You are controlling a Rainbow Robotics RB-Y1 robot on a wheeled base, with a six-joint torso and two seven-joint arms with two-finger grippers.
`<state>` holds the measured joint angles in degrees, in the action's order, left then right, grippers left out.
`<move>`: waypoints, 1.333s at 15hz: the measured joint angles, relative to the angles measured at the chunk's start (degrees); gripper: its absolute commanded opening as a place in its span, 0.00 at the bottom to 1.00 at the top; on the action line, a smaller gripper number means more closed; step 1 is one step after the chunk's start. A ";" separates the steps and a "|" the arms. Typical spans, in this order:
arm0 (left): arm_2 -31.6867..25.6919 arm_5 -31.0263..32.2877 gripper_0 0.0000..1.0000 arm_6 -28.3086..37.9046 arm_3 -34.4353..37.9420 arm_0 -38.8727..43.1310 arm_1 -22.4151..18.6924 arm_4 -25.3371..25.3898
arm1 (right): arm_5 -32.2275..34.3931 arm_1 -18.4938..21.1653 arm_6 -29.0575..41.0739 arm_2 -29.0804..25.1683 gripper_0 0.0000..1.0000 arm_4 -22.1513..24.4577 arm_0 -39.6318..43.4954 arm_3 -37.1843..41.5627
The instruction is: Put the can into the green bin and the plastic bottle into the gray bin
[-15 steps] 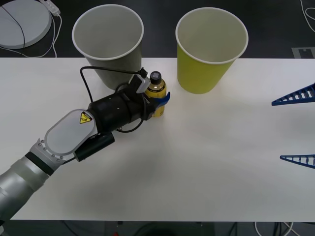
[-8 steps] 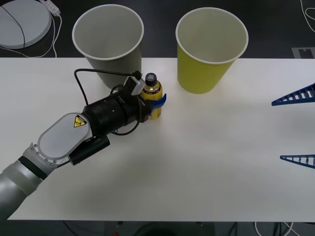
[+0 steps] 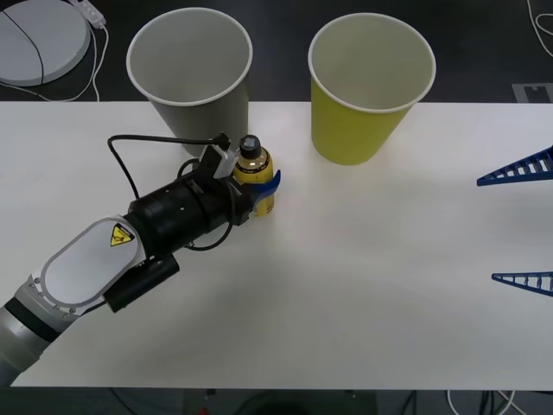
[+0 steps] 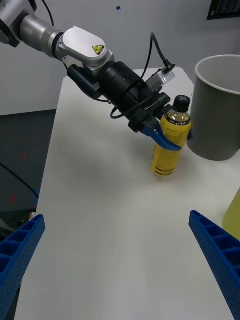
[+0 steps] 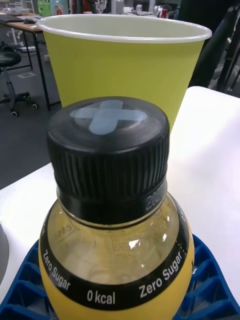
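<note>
Blue fingers of the left gripper (image 3: 259,185) are clamped round the bottle (image 3: 254,180), which is held above the table (image 3: 363,259). Gray bin (image 3: 192,73) sits just behind the gripper, green bin (image 3: 370,85) further off to its right. Right gripper (image 3: 518,226) hangs spread apart, well away at the table's right edge.

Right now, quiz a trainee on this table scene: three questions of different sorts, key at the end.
1. True or false: the left gripper is shut on the bottle.
2. The bottle is nearest which cup? A) gray bin B) green bin
3. Fill in: the right gripper has its jaws ____.

Key: 1 true; 2 A; 3 open.
</note>
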<state>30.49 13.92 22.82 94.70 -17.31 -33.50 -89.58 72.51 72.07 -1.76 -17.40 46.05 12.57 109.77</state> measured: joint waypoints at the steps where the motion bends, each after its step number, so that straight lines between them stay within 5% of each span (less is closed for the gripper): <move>1: -0.13 -0.29 0.00 0.33 0.97 0.82 -0.49 -0.04 | 0.00 0.00 0.00 0.00 1.00 0.00 0.00 0.00; 11: -2.25 -0.47 0.00 3.65 8.74 6.60 -7.00 -0.71 | 0.00 0.00 0.00 0.00 1.00 0.00 0.00 0.00; 15: -3.58 -0.41 0.00 9.82 11.37 8.07 -10.11 -1.62 | 0.00 0.00 0.00 0.00 1.00 0.00 0.00 0.00; 20: -8.37 -0.40 0.00 19.59 13.84 11.43 -11.32 -11.07 | 0.00 0.00 0.00 0.00 1.00 0.00 0.00 0.00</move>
<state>22.11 13.53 42.41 108.54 -5.88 -44.82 -100.65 72.51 72.07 -1.76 -17.40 46.05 12.57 109.78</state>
